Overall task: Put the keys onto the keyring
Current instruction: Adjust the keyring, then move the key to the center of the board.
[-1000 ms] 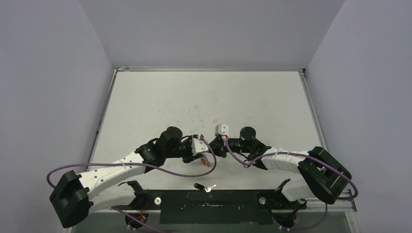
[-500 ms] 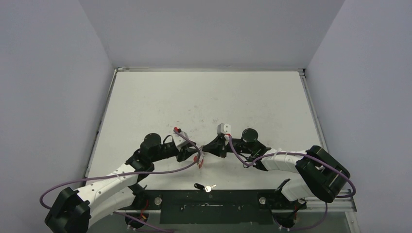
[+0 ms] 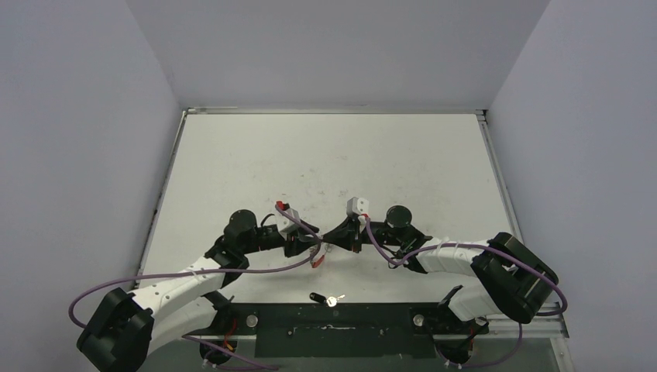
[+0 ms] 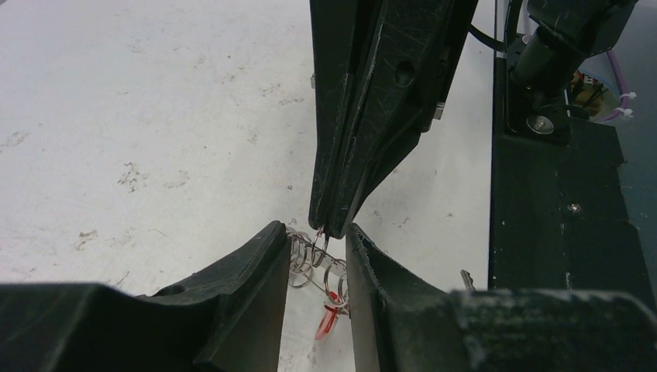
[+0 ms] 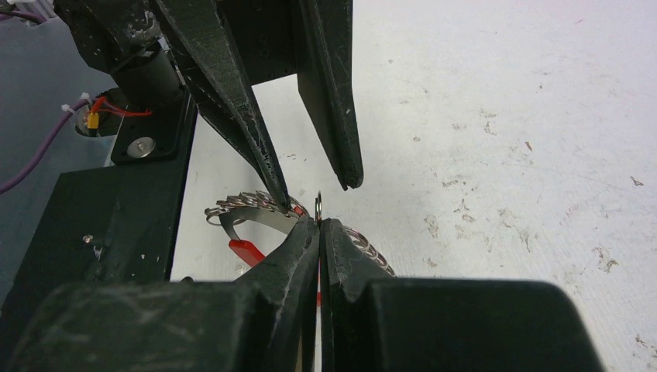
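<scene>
Pale lilac walls stand on three sides of a scuffed white bench (image 3: 333, 155), and both arms reach in from its near edge to meet just short of the middle. From above, the left pincer (image 3: 308, 248) and the right pincer (image 3: 331, 239) point at each other tip to tip, with the keyring (image 3: 316, 257) between and slightly below them, its red sleeve (image 3: 315, 262) on the near side. The left wrist view shows the left pincer (image 4: 315, 229) parted: its two dark fingers (image 4: 259, 271) flank a cluster of small silver loops on the keyring (image 4: 310, 260), with a gap on either side and the red sleeve (image 4: 328, 322) lower down; I cannot tell whether either finger presses on the ring. The right pincer (image 4: 329, 225) comes down into that gap from the top of the view, its fingers pressed together. The right wrist view confirms this: the right pincer (image 5: 318, 221) is fully closed, nipping a thin metal loop that stands up from the keyring (image 5: 248, 209). The ring's toothed silver arc curves away to the left, above the red sleeve (image 5: 246, 249). One finger (image 5: 263, 155) of the left pincer (image 5: 318, 194) touches that arc; the other hangs clear of it. A loose key (image 3: 321, 297), silver and round-headed with a black fob beside it, lies flat near the bench's front edge, well apart from both pincers and beside the black base plate (image 3: 341, 329).
</scene>
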Action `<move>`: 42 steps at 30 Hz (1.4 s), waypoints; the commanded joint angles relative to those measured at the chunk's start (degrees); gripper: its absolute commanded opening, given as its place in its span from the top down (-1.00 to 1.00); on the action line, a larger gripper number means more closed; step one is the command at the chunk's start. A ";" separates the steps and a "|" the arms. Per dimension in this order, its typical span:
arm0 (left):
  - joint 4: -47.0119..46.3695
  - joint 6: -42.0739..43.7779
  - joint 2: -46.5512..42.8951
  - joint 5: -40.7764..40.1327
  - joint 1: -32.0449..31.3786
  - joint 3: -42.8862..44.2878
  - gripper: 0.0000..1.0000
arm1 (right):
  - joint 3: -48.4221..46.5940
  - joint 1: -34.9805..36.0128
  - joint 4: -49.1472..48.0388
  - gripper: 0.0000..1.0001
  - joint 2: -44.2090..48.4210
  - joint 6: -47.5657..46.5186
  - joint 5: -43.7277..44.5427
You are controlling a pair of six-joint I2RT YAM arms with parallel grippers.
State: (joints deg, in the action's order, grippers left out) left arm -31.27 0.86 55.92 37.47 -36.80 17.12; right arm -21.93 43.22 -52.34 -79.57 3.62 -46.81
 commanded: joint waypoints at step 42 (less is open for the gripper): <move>-0.31 1.09 3.04 2.79 1.16 3.92 1.00 | -0.96 0.20 -2.65 1.00 1.18 -1.26 -1.50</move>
State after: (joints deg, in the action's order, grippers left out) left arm -27.75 3.79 59.00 40.38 -35.90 18.17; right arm -21.93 43.20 -52.60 -79.57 3.51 -46.96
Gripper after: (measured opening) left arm 0.012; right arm 0.025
